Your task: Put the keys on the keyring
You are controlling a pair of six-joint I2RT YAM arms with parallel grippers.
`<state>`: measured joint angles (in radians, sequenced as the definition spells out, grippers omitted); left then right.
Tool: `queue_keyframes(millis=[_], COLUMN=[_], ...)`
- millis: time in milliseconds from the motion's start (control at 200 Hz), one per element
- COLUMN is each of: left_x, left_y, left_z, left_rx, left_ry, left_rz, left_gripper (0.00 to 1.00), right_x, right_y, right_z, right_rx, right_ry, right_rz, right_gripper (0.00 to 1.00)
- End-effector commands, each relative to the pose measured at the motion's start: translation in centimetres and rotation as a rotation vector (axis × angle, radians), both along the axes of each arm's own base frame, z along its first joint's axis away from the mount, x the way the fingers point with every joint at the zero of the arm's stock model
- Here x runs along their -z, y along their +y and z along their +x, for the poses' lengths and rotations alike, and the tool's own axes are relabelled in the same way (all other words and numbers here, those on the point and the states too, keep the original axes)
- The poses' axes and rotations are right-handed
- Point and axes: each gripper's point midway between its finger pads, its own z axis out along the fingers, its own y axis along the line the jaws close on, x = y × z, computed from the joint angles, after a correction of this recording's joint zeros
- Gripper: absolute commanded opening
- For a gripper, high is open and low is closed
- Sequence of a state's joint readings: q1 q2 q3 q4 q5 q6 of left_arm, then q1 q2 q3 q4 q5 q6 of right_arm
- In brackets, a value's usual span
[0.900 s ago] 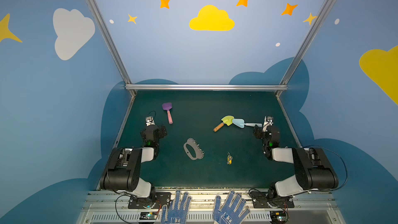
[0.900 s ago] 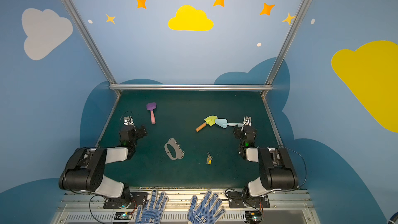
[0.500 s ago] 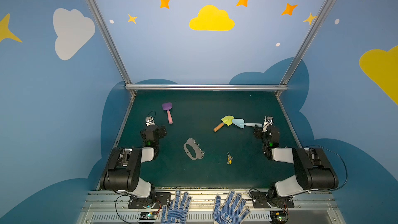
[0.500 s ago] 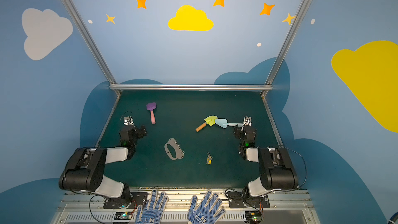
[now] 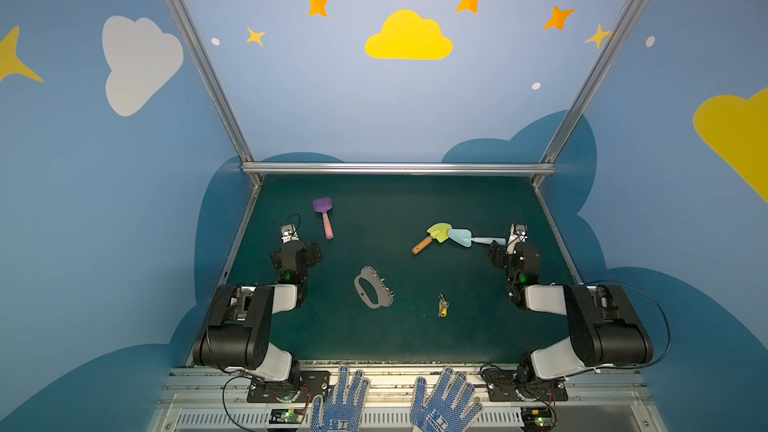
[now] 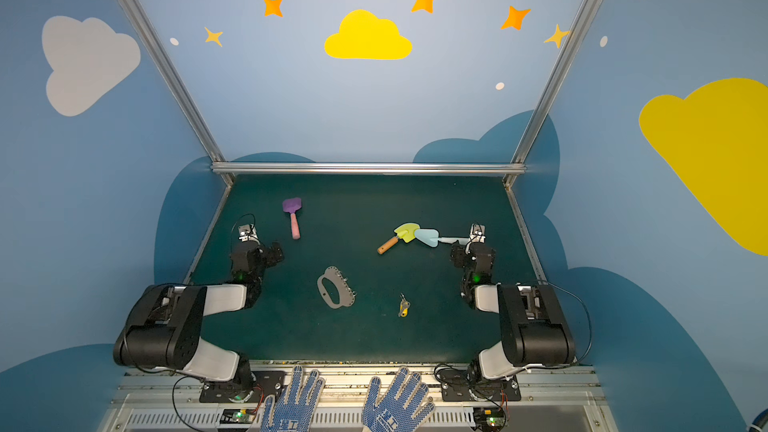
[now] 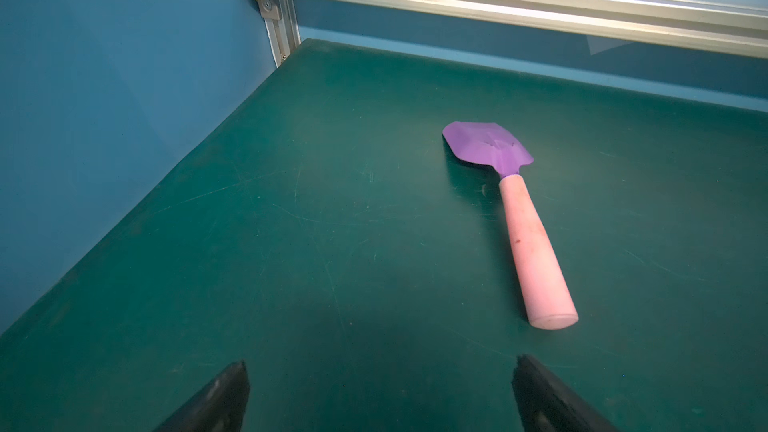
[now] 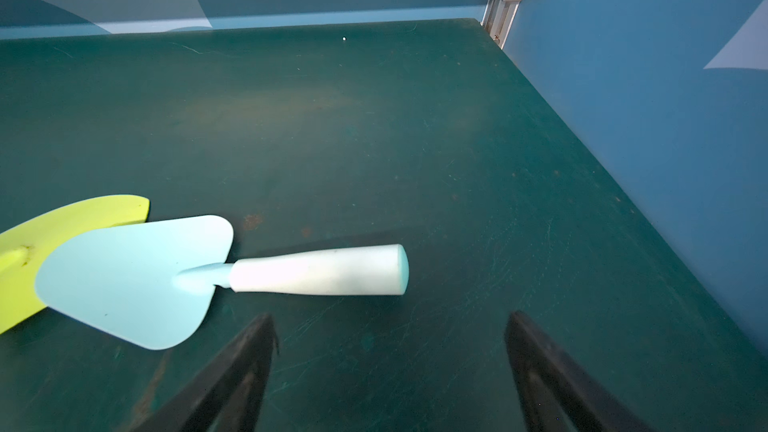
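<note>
On the dark green table (image 5: 386,342), toward the front and near the middle: flat grey keyring (image 5: 372,293), lying flat, with the oblong cut-out and the row of small edge holes plain in both top views. To its right, near but not touching: keys (image 5: 442,306), a tiny bunch of silver metal and a yellow head, also flat on the table and in neither gripper.

By the left edge of the table: left gripper (image 7: 380,361), fingers spread wide, only bare table between them. Ahead of it and off to one side: purple shovel (image 7: 536,243) with a pink handle, clear of the fingertips.

By the right edge: right gripper (image 8: 389,315), likewise spread wide and empty. Just ahead: pale blue trowel (image 8: 124,280), handle end close to one fingertip but not touching it, blade lapping over the blade of a yellow-green shovel (image 5: 439,232) with an orange handle.

Both grippers well apart from keys and keyring.

On the metal frame in front of the table: two blue-dotted work gloves (image 5: 340,401), side by side, fingers pointing toward the table.
</note>
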<state>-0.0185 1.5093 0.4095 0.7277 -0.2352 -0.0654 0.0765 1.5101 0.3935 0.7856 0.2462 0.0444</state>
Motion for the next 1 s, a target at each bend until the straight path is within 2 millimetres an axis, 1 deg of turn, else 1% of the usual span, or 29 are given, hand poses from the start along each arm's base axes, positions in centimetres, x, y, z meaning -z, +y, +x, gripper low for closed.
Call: queue_keyframes(millis=[0,60,95,135,160,170,200,255,265,305,355,396,431,441,451,461,476,506,581,636,676,726,746,791,811,816,841,936,991], left_x=[-0.4,-0.4,-0.9,-1.8,-2.0,-2.3,-2.9,-4.2,-4.5,-5.4,-6.4,-6.9,-7.3,-7.4,-7.4,-7.5,-7.6,-7.9,-8.3,-8.6,-8.6,-8.6,-8.7,-8.5,-8.5,-8.4,-8.1,-7.2,-6.7], left_y=[0.1,0.1,0.4,0.8,0.9,1.0,0.9,1.0,0.9,0.8,1.0,1.5,1.5,1.4,1.2,1.1,0.8,0.1,-2.3,-4.6,-5.9,-7.6,-8.6,-10.0,-10.5,-10.6,-11.3,-13.7,-14.9], left_z=[0.4,0.4,0.3,0.5,0.5,0.6,0.7,1.0,1.1,1.2,1.1,0.9,0.7,0.7,0.6,0.7,0.6,0.7,0.5,0.2,-0.3,-1.1,-1.5,-2.5,-3.0,-3.1,-3.7,-5.7,-6.7], left_rx=[0.003,0.003,-0.033,-0.064,-0.067,-0.066,-0.058,-0.063,-0.062,-0.069,-0.119,-0.195,-0.232,-0.236,-0.236,-0.236,-0.232,-0.214,-0.137,-0.026,0.017,0.065,0.105,0.143,0.154,0.157,0.168,0.23,0.256], left_ry=[-0.006,-0.008,-0.031,-0.041,0.002,0.012,0.057,0.074,0.072,0.063,0.038,0.024,0.026,0.025,0.028,0.03,0.035,0.043,0.092,0.129,0.152,0.177,0.193,0.22,0.23,0.233,0.248,0.308,0.341], left_rz=[-0.007,-0.006,-0.021,-0.021,-0.012,-0.006,0.003,0.001,-0.005,-0.038,-0.117,-0.205,-0.277,-0.297,-0.317,-0.336,-0.363,-0.412,-0.533,-0.598,-0.653,-0.703,-0.73,-0.754,-0.762,-0.763,-0.771,-0.79,-0.785], left_gripper=[1.0,1.0,1.0,1.0,1.0,1.0,1.0,1.0,1.0,1.0,1.0,1.0,1.0,1.0,1.0,1.0,1.0,1.0,1.0,0.97,0.95,0.92,0.9,0.87,0.86,0.86,0.84,0.78,0.74], right_x=[-0.7,-0.8,-1.2,-1.4,-1.7,-1.8,-2.4,-4.1,-3.8,-4.8,-6.7,-7.9,-8.2,-7.7,-8.4,-8.5,-8.7,-8.9,-9.8,-10.3,-10.7,-10.9,-10.9,-10.6,-10.4,-10.3,-9.9,-7.6,-6.3], right_y=[0.2,0.2,0.0,0.4,0.8,1.0,1.3,1.9,2.0,2.1,1.5,0.8,0.0,-0.3,-0.5,-0.6,-0.8,-0.1,2.7,4.2,5.5,7.0,7.5,8.5,9.0,9.3,10.1,12.0,13.2], right_z=[0.3,0.2,0.2,0.1,0.1,0.1,0.1,0.2,0.0,-0.2,-0.3,-0.6,-1.4,-2.0,-2.0,-2.2,-2.5,-2.7,-2.7,-3.4,-4.0,-5.0,-5.4,-6.5,-7.0,-7.2,-7.8,-10.1,-11.4], right_rx=[-0.006,-0.007,0.012,-0.015,-0.038,-0.046,-0.06,-0.071,-0.074,-0.07,-0.004,0.069,0.169,0.206,0.233,0.259,0.28,0.246,0.076,0.001,-0.072,-0.144,-0.167,-0.208,-0.234,-0.249,-0.289,-0.347,-0.384], right_ry=[-0.025,-0.029,-0.043,-0.041,-0.047,-0.048,-0.062,-0.067,-0.039,0.002,0.001,0.009,0.047,0.074,0.071,0.083,0.096,0.129,0.159,0.181,0.193,0.228,0.244,0.296,0.32,0.331,0.359,0.491,0.557], right_rz=[-0.003,-0.002,-0.004,-0.008,-0.014,-0.017,-0.03,-0.066,-0.074,-0.067,0.012,0.128,0.249,0.281,0.314,0.343,0.375,0.436,0.522,0.565,0.596,0.634,0.644,0.66,0.667,0.671,0.677,0.666,0.657], right_gripper=[0.88,0.88,0.88,0.88,0.88,0.88,0.88,0.88,0.88,0.88,0.88,0.88,0.88,0.88,0.93,0.96,0.96,0.97,0.93,0.91,0.88,0.87,0.85,0.81,0.78,0.75,0.69,0.53,0.47])
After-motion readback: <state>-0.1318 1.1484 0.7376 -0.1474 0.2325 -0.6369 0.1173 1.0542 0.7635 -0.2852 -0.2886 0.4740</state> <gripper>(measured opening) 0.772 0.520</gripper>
